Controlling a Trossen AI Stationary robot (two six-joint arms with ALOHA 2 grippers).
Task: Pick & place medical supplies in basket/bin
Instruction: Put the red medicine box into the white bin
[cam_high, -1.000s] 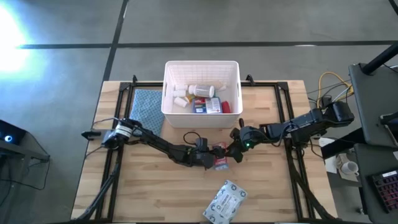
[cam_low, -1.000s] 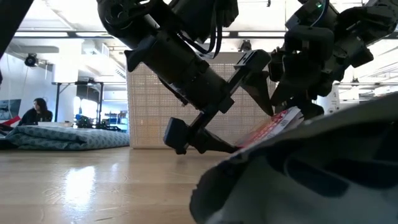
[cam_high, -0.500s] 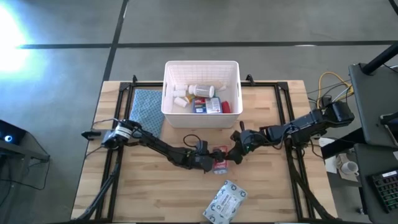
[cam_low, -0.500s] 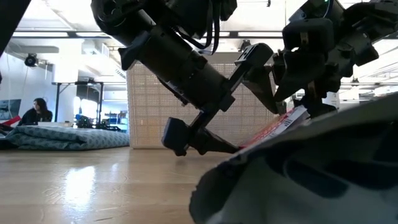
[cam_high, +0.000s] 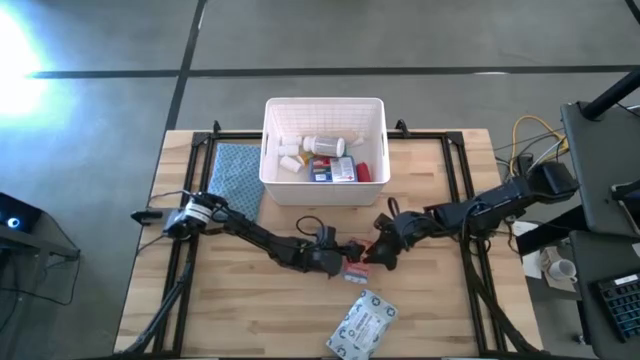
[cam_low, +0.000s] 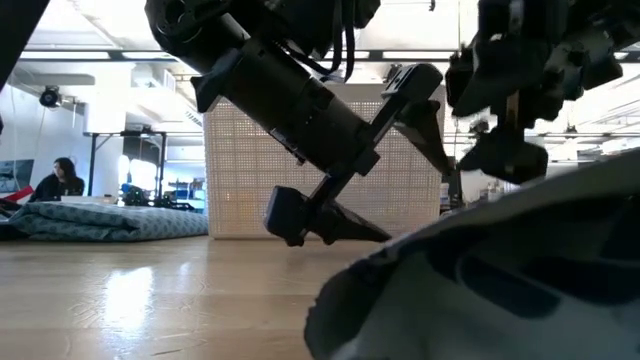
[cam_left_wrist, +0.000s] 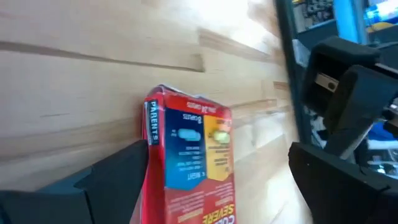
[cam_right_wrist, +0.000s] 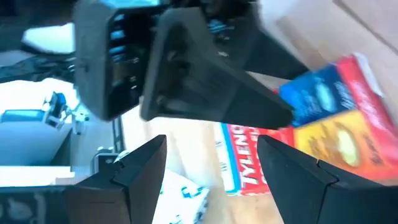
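A red Tylenol box lies on the table between my two grippers, also seen in the high view. My left gripper is open and low over the table, with the box between its fingers. My right gripper is open just right of the box, with its fingers short of it. The white bin at the far side holds pill bottles and boxes. A grey-white pack lies flat near the near edge. My left gripper has the box's long side close against one finger, which comes level from the table's left. I cannot tell whether they touch. The other finger stands well away from the box.
A blue cloth lies left of the bin. The grey-white pack fills the low view's foreground and hides the box there. Bare wood lies left of the pack. Cables and equipment stand beyond the table's right edge.
My right gripper has shifted toward the near edge and closer to the left gripper. The red box, which leaned tilted with one end raised at the right gripper, has gone down out of the low view and now lies a little nearer the near edge.
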